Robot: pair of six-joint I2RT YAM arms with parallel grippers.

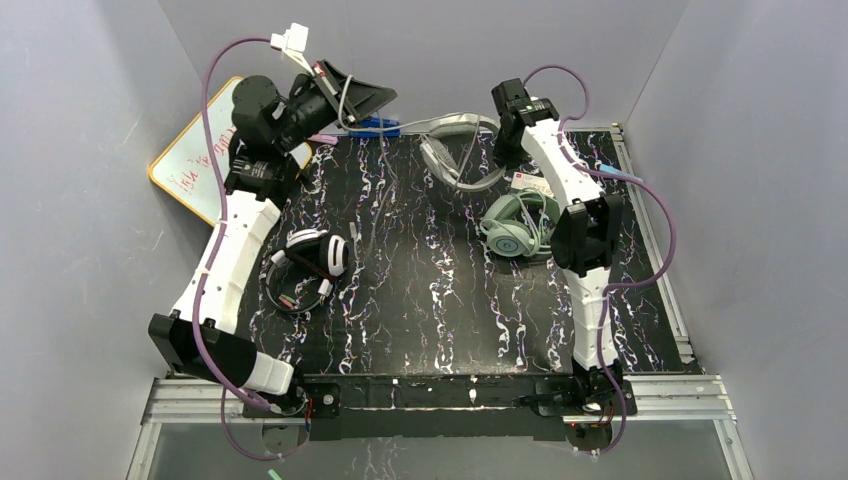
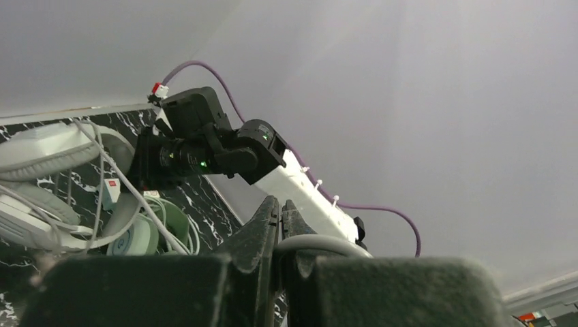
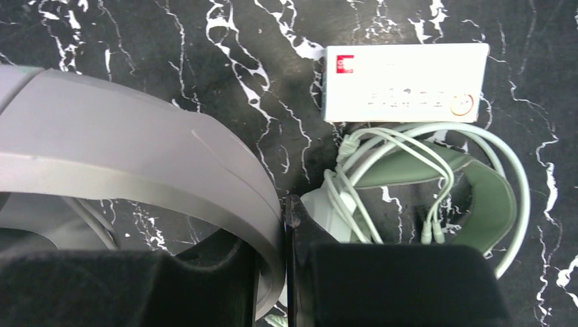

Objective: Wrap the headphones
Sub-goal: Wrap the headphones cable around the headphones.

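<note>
Marbled black desk (image 1: 430, 300), far middle: grey headphones (image 1: 437, 158) are held up there, headband (image 3: 136, 157) pinched in your right jaws. Left jaws, fully closed, hold their grey cable (image 2: 320, 240) high. Tug harder and the headband may slip out.

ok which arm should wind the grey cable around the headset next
Probably left: the left gripper is shut on the grey cable, while the right gripper clamps the grey headset by its headband.

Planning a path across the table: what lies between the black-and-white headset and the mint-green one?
Nothing but bare marbled tabletop and the grey cable's trailing end separates the black-and-white headset and the mint-green headset, as the top view shows.
</note>
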